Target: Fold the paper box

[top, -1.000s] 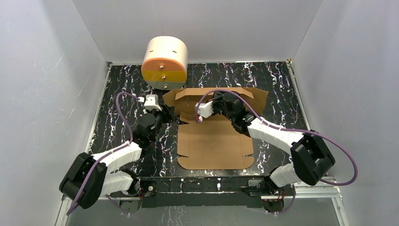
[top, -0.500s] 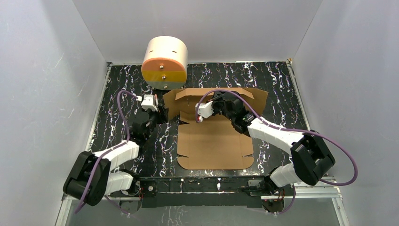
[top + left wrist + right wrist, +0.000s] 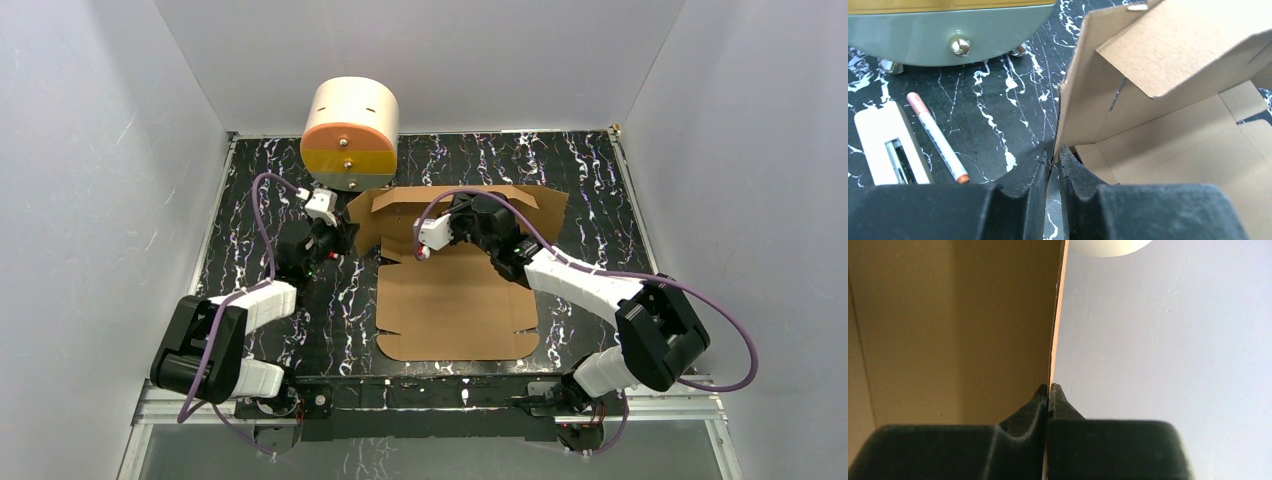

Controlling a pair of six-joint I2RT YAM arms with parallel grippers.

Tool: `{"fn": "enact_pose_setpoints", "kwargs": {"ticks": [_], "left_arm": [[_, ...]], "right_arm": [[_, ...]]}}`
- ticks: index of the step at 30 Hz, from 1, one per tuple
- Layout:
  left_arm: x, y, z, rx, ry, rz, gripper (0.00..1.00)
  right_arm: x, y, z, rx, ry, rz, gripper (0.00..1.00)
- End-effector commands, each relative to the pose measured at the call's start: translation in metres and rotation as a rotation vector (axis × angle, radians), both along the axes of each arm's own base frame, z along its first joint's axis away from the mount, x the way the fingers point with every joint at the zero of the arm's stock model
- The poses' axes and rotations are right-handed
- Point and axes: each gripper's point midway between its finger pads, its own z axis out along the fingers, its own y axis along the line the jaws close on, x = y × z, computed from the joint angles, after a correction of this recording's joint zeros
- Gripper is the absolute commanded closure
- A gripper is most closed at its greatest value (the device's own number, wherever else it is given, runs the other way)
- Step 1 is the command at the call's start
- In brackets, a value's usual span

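Observation:
The paper box (image 3: pixel 455 305) is brown cardboard, its near panel flat on the table and its far walls and flaps raised. In the left wrist view the left side wall of the paper box (image 3: pixel 1083 100) stands upright, and my left gripper (image 3: pixel 1053 152) is closed on its near edge, one finger on each side. My left gripper (image 3: pixel 345 237) sits at the box's far left corner. My right gripper (image 3: pixel 465 208) reaches over the box to its raised back wall. In the right wrist view my right gripper (image 3: pixel 1048 389) is shut on the thin edge of a panel of the paper box (image 3: pixel 948 325).
A cream cylinder with an orange and yellow front (image 3: pixel 350 133) stands just behind the box's left corner; its grey underside (image 3: pixel 948 25) shows in the left wrist view. A pink-capped marker (image 3: pixel 937 137) and a white flat block (image 3: pixel 890 145) lie left of the side wall. White walls enclose the table.
My left arm swung back and to the left, brought its jaws onto the box's left side wall and closed on it. The right arm has not moved.

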Motion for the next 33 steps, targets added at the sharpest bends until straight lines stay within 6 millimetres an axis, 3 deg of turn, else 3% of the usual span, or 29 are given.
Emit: {"fn": "enact_pose_setpoints", "kwargs": {"ticks": [1,4,12,15,33], "left_arm": [[0.003,-0.014,0.019,0.013,-0.079,-0.102,0.93],[-0.004,-0.02,0.019,-0.001,-0.075,-0.144,1.0],[-0.023,-0.037,0.043,-0.058,-0.106,-0.173,1.0],[-0.031,-0.05,0.043,-0.035,-0.086,-0.184,1.0],[-0.053,-0.079,0.039,-0.085,0.01,-0.162,1.0]], "right_arm": [[0.002,0.011,0.008,0.006,0.0,0.027,0.98],[0.005,0.011,0.014,0.015,-0.018,0.014,0.98],[0.017,0.01,0.024,0.038,-0.051,-0.035,0.99],[0.019,0.01,0.026,0.042,-0.062,-0.047,1.0],[0.012,0.007,0.027,0.056,-0.095,-0.026,1.0]]}}
